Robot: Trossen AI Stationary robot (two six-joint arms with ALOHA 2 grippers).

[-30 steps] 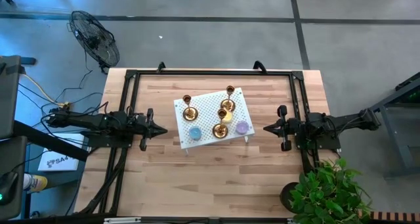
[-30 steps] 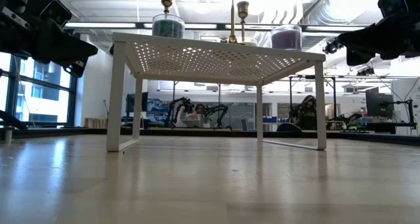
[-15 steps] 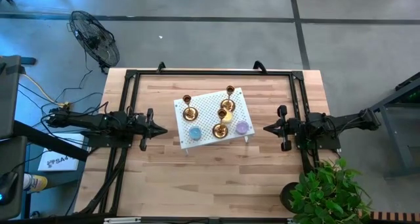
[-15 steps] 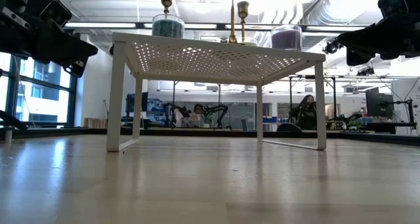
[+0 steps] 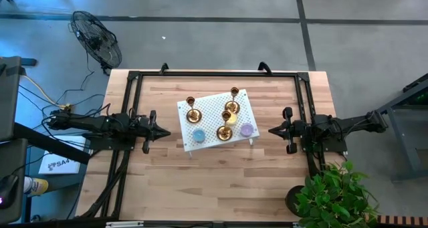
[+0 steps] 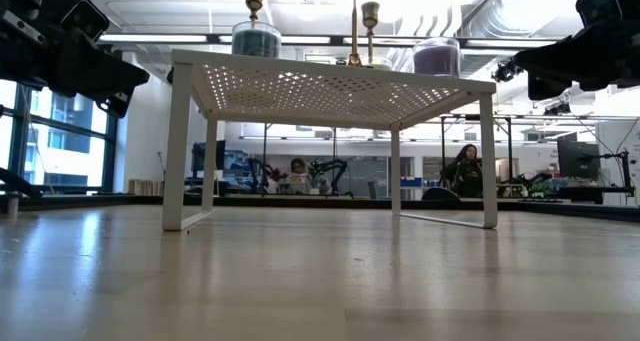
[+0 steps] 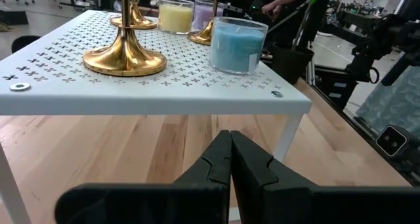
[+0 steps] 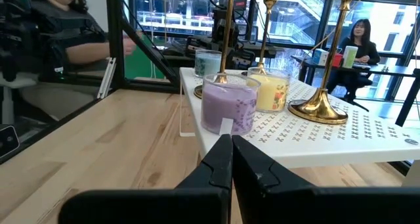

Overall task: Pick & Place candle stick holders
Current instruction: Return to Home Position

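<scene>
Three shiny gold candlestick holders (image 5: 193,113) (image 5: 234,94) (image 5: 226,129) stand upright on their round bases on a white perforated stand (image 5: 212,107) in the middle of the table. In the left wrist view the nearest base (image 7: 123,56) shows. In the right wrist view one base (image 8: 321,107) shows beside the candles. My left gripper (image 5: 167,130) is shut and empty, left of the stand and level with its top (image 7: 230,142). My right gripper (image 5: 271,130) is shut and empty, right of the stand (image 8: 231,145).
Three jar candles stand on the stand's near half: blue (image 5: 198,136), yellow (image 5: 231,120) and purple (image 5: 247,129). A black frame (image 5: 214,74) runs round the table's far part. A potted plant (image 5: 331,194) stands at the near right corner. People sit in the room behind.
</scene>
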